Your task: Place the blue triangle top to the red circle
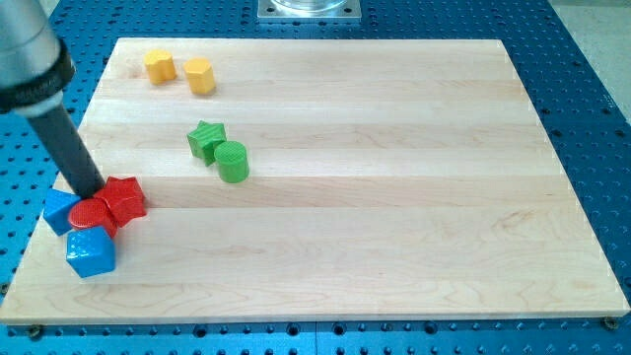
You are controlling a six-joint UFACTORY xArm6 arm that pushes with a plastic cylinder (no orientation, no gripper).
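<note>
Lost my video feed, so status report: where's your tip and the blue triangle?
My tip down in the bottom-left cluster, at the red circle. Blue triangle touching the circle's left side, not above it. Red star and blue block crowd close.

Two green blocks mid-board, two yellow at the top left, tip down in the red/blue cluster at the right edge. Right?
Not quite: the camera view shows my tip in the red and blue cluster at the board's left edge, not the right. The green blocks and yellow blocks are as stated.
</note>
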